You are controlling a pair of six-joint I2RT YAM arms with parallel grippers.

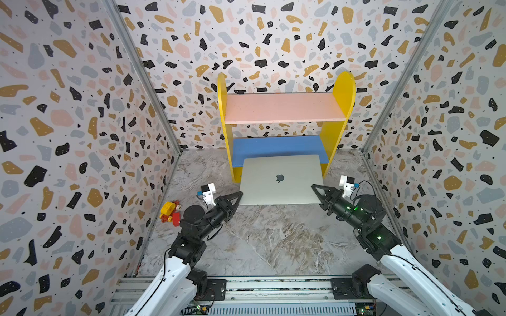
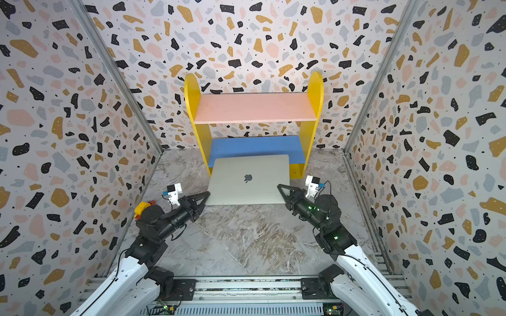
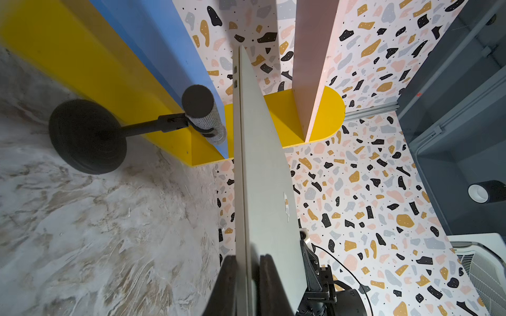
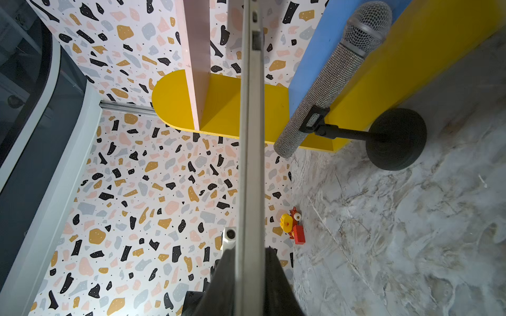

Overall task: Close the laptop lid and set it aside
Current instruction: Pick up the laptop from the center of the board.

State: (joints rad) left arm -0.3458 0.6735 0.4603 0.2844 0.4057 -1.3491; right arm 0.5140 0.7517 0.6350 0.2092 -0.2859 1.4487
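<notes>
Enclosure: terrazzo-print walls (image 1: 68,109) on three sides, over a marble-look floor (image 1: 273,240). A yellow shelf unit (image 1: 339,109) with a pink upper board and a blue lower board stands against the back wall. The laptop (image 2: 246,191) is raised clear of the floor just in front of that unit, roughly level. The laptop lid (image 1: 279,169) is down on the base, logo side up, so I judge the closing done and the setting aside outstanding. Your left gripper (image 1: 238,196) is clamped on the laptop's near left corner. Your right gripper (image 1: 314,188) is clamped on its near right corner. In the left wrist view the fingers (image 3: 223,287) sit on either face of the thin edge. Risk one: both holds are at the near end only, on smooth metal. The far end hangs unsupported, so it could droop or pivot out of the pinch. Risk two: if your arms do not travel together, the body twists or one corner pulls free. Risk three: a microphone (image 4: 328,90) on a round-based stand (image 4: 395,139) sits below the laptop and is hidden in both top views. A straight descent would likely strike it and tip it over. Risk four: pushing forward would run the laptop into the gap above the blue shelf. Risk five: a small red-and-yellow toy (image 1: 171,213) lies on the floor by the left wall, in the way of a landing there.
</notes>
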